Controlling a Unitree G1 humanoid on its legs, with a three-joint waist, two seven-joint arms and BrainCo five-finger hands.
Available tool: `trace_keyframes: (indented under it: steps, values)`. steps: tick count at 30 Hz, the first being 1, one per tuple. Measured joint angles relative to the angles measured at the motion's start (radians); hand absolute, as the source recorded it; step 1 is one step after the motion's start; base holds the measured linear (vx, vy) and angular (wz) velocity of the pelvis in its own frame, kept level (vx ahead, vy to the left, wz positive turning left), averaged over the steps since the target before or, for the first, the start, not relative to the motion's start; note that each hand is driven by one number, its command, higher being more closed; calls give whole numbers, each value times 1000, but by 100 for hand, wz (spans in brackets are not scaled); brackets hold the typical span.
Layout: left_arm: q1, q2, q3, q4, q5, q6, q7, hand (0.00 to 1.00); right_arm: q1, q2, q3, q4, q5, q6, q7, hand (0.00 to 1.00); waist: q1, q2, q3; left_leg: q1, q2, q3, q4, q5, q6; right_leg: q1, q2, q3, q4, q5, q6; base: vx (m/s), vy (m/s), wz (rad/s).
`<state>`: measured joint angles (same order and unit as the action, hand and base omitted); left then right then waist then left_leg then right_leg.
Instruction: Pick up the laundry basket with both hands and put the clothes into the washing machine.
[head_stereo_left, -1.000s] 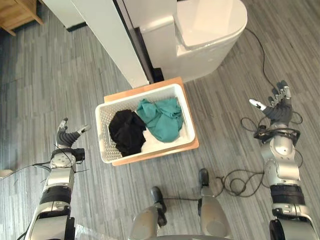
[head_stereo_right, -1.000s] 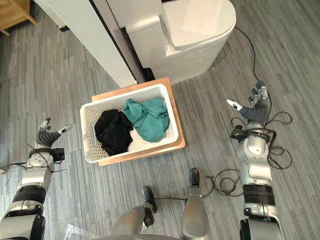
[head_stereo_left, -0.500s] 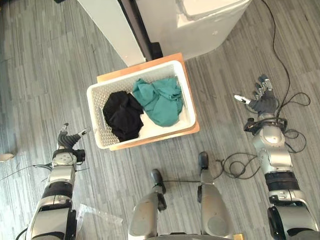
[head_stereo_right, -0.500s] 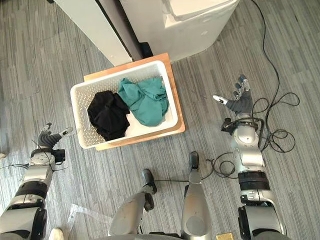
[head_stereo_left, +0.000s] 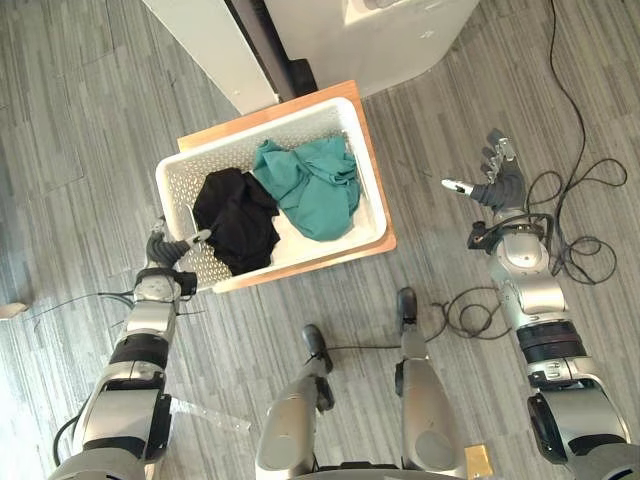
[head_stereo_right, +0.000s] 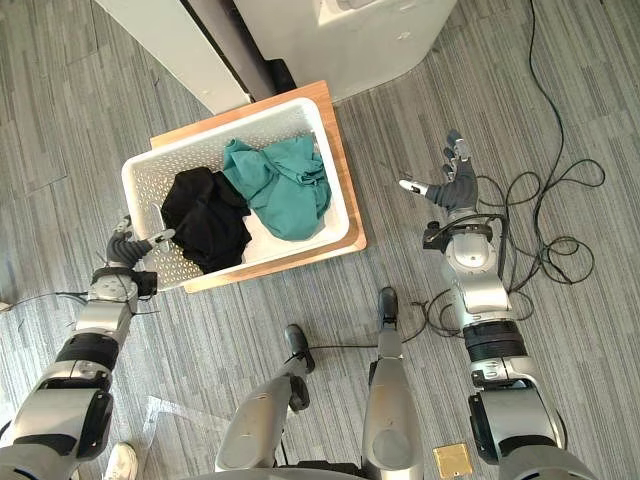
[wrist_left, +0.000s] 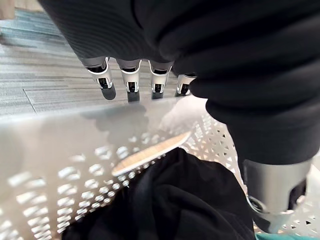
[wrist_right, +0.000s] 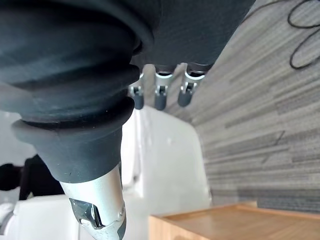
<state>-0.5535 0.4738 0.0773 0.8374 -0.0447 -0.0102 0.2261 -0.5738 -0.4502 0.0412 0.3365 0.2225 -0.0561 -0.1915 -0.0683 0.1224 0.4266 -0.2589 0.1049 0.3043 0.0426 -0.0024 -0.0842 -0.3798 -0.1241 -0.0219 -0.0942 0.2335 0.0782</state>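
Left wrist view: my left hand (wrist_left: 131, 80) is spread, fingers outside and thumb inside the left end wall of the white perforated plastic laundry basket (wrist_left: 60, 145), clamping nothing. My right hand (head_stereo_left: 497, 183), also spread, hangs well off the basket's right end. I judge that lifting now would tip it. The basket lies on a wooden board, its long axis running hand to hand.

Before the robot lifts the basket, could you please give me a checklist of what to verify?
1. Left hand at the basket: ok; open, fingers outside the rim, thumb over it.
2. Right hand at the basket: not ok; open, with bare floor between them.
3. Clothes contained: ok; black garment and teal garment lie inside the walls.
4. Basket seated: ok; flat on the wooden board.
5. Washing machine open: cannot tell.
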Motion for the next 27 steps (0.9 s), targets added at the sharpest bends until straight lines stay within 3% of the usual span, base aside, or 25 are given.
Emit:
trace_keyframes:
  steps: [6, 13, 23, 27]
  values:
    - [-41, -11, -12, 40, 0, 6, 21, 0, -84, 5, 56, 4, -34, 8, 1, 0, 4, -5, 29, -24, -1, 1, 2, 0, 0, -25, 0, 4, 0, 5, -1, 0, 0, 0]
    - [-95, -35, -28, 67, -2, 0, 53, 0, -164, 24, 100, 83, -70, 31, 1, 0, 28, -4, 33, -32, -3, -3, 1, 0, 0, -31, -2, 4, 0, 6, -2, 2, 2, 1]
    - [-134, -59, -28, 77, -20, -36, 85, 0, -304, 62, 135, 280, -118, 47, 2, 0, 36, -4, 33, -72, -11, -32, -1, 12, 7, -59, -13, -18, 0, 10, 4, -8, 3, 8]
    - [-151, -63, -43, 113, -23, -28, 80, 0, -333, 70, 134, 353, -148, 66, 3, 0, 40, -5, 34, -94, -22, -34, -3, 18, 14, -79, -23, -17, 0, 16, 12, -10, 18, 5]
